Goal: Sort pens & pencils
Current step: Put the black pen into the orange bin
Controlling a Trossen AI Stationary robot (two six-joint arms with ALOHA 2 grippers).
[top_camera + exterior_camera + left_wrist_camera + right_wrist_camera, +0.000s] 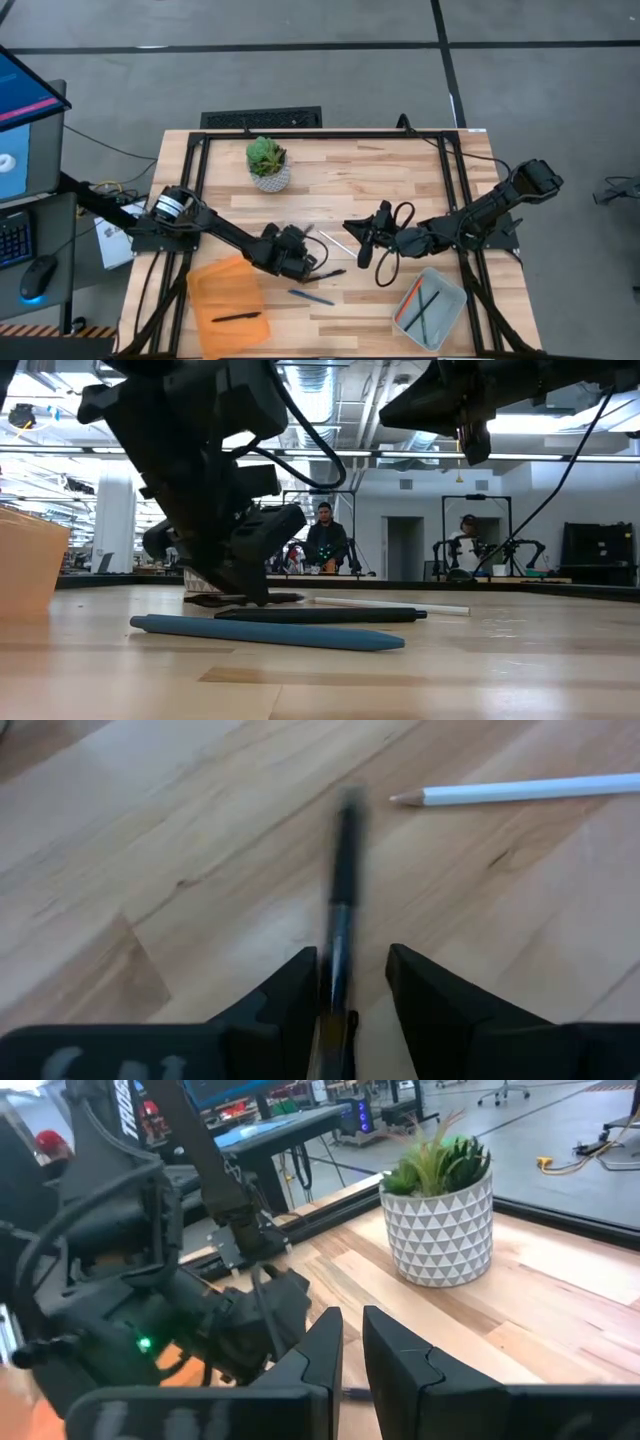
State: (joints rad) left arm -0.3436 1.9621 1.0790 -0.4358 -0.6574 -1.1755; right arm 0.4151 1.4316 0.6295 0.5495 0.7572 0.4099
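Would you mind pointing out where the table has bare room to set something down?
Bare wood lies right of the potted plant, along the table's far edge. The middle front is crowded: left hand at a black pen, white pencil, blue pen, right hand, orange tray, grey tray.

Even, diffuse overhead light on the pale wooden tabletop (330, 180) in the high view, shadows soft and short, no strong glare. Low view backlit: ceiling strip lights burn bright, the dark robot arm (210, 480) reads nearly as silhouette, and the long blue pen (270, 632) lying close in front is soft-edged. Left wrist view has the slim black pen (343, 890) smeared, probably too close for focus, while the white pencil (520, 790) stays crisp.
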